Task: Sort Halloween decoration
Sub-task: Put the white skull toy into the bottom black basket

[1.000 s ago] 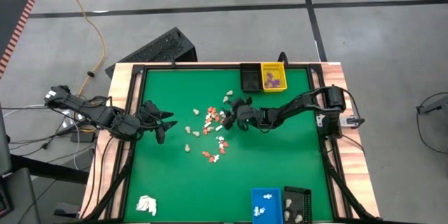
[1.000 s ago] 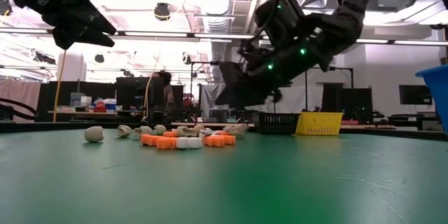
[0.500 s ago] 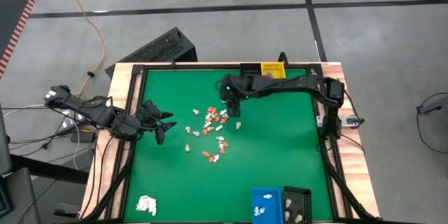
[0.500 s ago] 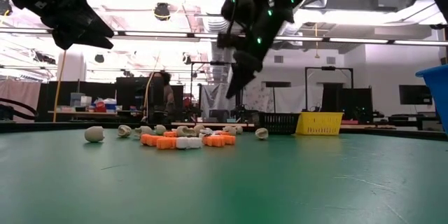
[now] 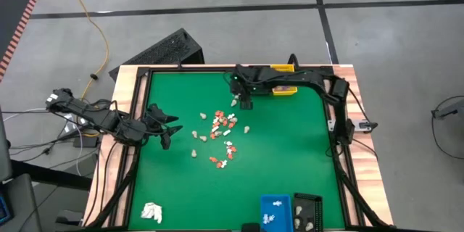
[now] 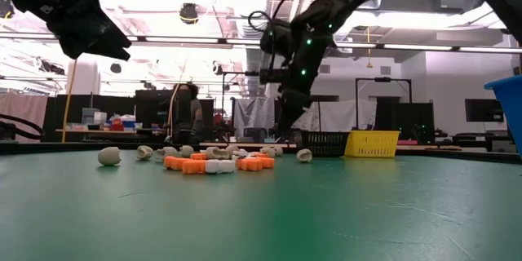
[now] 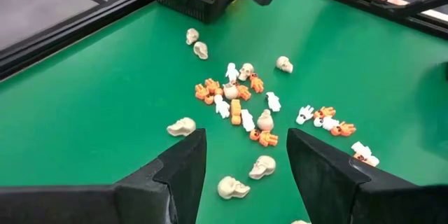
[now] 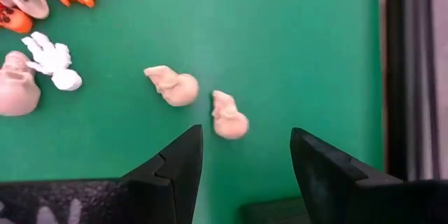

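The Halloween decoration (image 5: 221,129) is a loose scatter of tiny orange, white and cream pieces lying on the green mat at mid table; it also shows in the left wrist view (image 7: 241,105) and the low view (image 6: 214,162). Two cream skulls (image 8: 171,85) (image 8: 229,116) lie apart from it toward the far edge. My right gripper (image 5: 245,101) hovers open above that pair, with its fingers (image 8: 175,164) on the right side of them, touching nothing. My left gripper (image 5: 172,130) is open and empty at the table's left, raised, facing the scatter.
A black basket (image 5: 258,80) and a yellow bin (image 5: 284,89) stand at the far edge, partly under my right arm. A blue bin (image 5: 275,211) and a black basket (image 5: 307,212) stand at the near edge. A white wadded lump (image 5: 151,212) lies near left.
My right gripper has swung from the middle of the scatter toward the table's far edge, and now stands over the two cream skulls. A single cream skull now shows on the mat where the gripper was.
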You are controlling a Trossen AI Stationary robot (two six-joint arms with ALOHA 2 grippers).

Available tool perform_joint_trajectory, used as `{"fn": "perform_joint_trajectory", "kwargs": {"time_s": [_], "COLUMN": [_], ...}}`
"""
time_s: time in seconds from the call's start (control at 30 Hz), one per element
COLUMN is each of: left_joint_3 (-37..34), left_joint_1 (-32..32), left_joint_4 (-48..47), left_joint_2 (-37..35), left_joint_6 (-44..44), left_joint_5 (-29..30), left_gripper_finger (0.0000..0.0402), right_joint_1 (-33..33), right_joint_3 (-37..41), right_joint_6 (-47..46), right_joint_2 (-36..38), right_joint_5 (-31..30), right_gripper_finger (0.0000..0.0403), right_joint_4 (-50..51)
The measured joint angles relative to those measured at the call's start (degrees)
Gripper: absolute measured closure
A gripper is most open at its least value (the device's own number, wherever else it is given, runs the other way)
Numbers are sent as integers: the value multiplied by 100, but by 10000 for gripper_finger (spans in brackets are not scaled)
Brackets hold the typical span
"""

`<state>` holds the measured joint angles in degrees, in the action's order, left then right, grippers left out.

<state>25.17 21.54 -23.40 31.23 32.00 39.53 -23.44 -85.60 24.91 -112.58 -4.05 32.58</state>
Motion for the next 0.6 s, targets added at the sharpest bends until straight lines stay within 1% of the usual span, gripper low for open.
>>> {"fn": "perform_joint_trajectory", "kwargs": {"time_s": [0.17, 0.27, 0.4, 0.47, 0.6], "left_joint_3": [0, -1, 0, 0, 0], "left_joint_1": [0, 1, 0, 0, 1], "left_joint_4": [-27, -26, -26, -26, -28], "left_joint_2": [1, 0, -1, 1, -1], "left_joint_6": [62, 64, 67, 63, 64], "left_joint_5": [14, 28, 30, 30, 30], "left_gripper_finger": [213, 213, 213, 213, 213], "right_joint_1": [3, -26, -43, -76, -63], "right_joint_3": [-150, -236, -234, -237, -380], "right_joint_6": [-56, -100, -106, -113, -123], "right_joint_2": [-210, -216, -223, -241, -526], "right_joint_5": [139, 288, 296, 396, 415], "right_gripper_finger": [190, 190, 190, 190, 190], "right_joint_4": [54, 106, 147, 109, 209]}}
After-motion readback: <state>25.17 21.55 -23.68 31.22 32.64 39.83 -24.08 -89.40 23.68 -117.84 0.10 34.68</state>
